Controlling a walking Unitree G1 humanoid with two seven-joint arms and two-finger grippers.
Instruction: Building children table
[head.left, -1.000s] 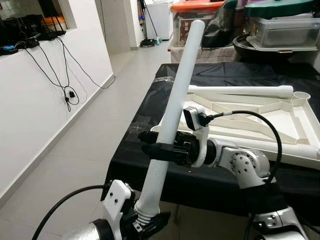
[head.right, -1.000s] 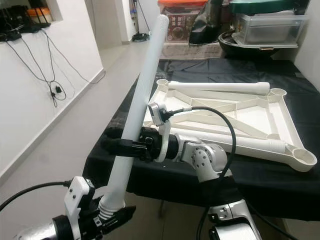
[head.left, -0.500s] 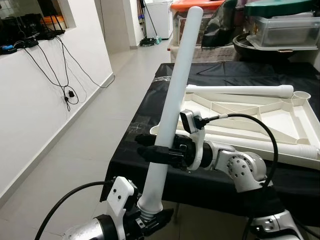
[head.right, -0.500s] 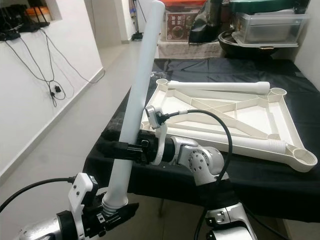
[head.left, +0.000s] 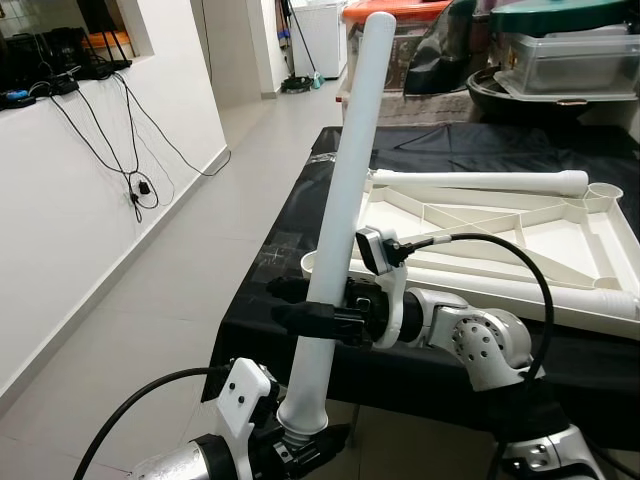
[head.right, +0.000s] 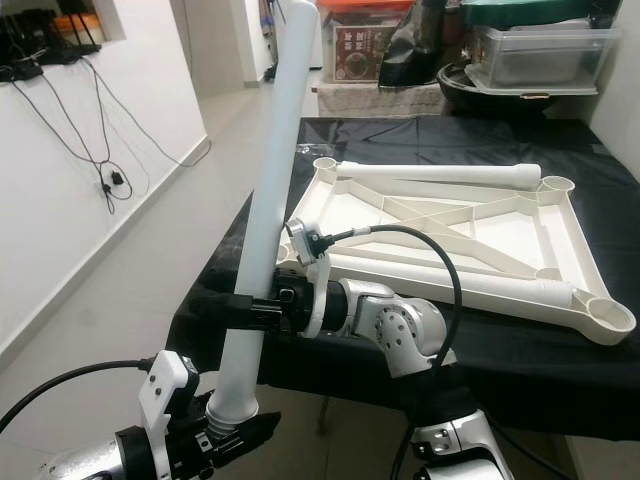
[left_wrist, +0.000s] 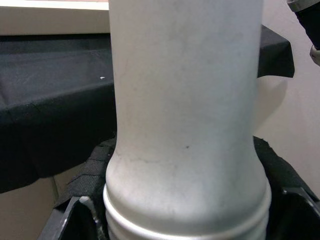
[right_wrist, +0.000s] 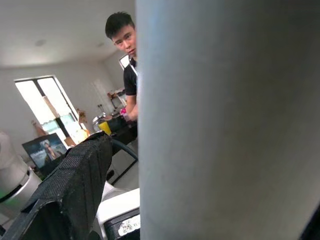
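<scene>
I hold a long white table leg nearly upright in front of the table's near left corner. My left gripper is shut on its ribbed lower end, and in the left wrist view the leg sits between the black fingers. My right gripper is shut around the leg's middle, where a black finger pad lies beside the leg. The white tabletop lies upside down on the black-covered table, with one leg along its far side and another along its near side.
Plastic storage boxes and a black bag stand at the table's far end. A white wall with hanging cables runs along the left, with tiled floor between it and the table. A person shows in the right wrist view.
The leg has swung more upright, its top moving left. My right gripper has slid left and slightly down with it, and the left gripper has stayed on the lower end.
</scene>
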